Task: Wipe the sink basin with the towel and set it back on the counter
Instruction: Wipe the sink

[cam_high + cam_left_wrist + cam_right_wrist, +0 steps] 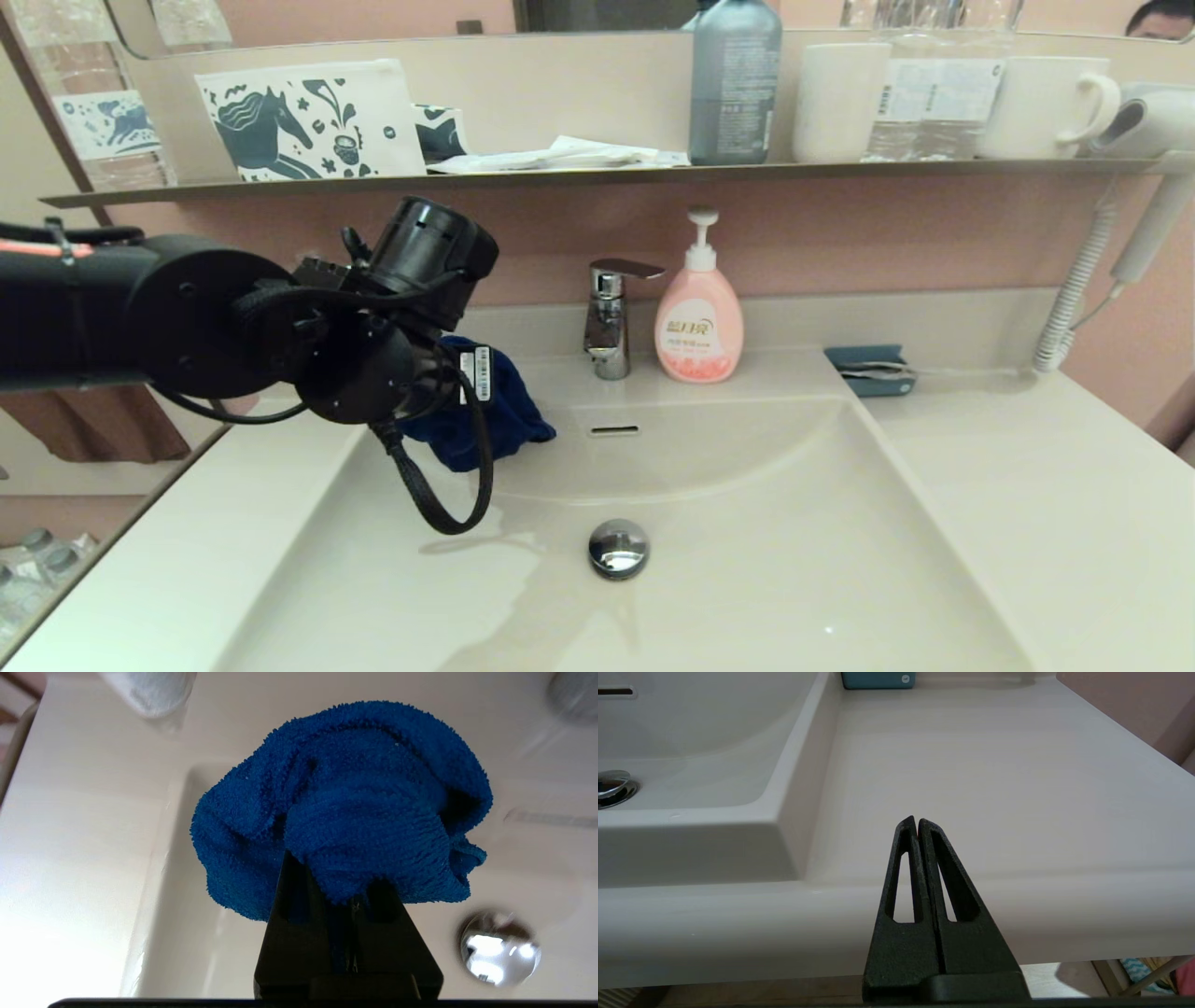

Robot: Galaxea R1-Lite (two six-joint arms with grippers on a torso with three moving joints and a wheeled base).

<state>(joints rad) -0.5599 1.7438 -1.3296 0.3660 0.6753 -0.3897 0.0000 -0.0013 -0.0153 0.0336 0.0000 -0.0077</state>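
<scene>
The royal-blue towel [495, 411] hangs bunched from my left gripper [345, 891], which is shut on it above the far left part of the sink basin [747, 560]. In the left wrist view the towel [345, 798] covers the fingertips, and the chrome drain plug [500, 947] shows below it. In the head view my left arm hides the gripper, and the drain plug [617, 548] lies in the basin's middle. The cream-white counter [1027, 485] flanks the basin. My right gripper [917, 822] is shut and empty, parked low at the counter's front edge [1017, 896], out of the head view.
A chrome faucet [611, 317] and pink soap bottle [698, 313] stand behind the basin. A small blue tray [868, 369] sits at the back right, near a hair dryer cord [1074, 289]. The dark shelf [597, 173] above holds a pouch, bottles and mugs.
</scene>
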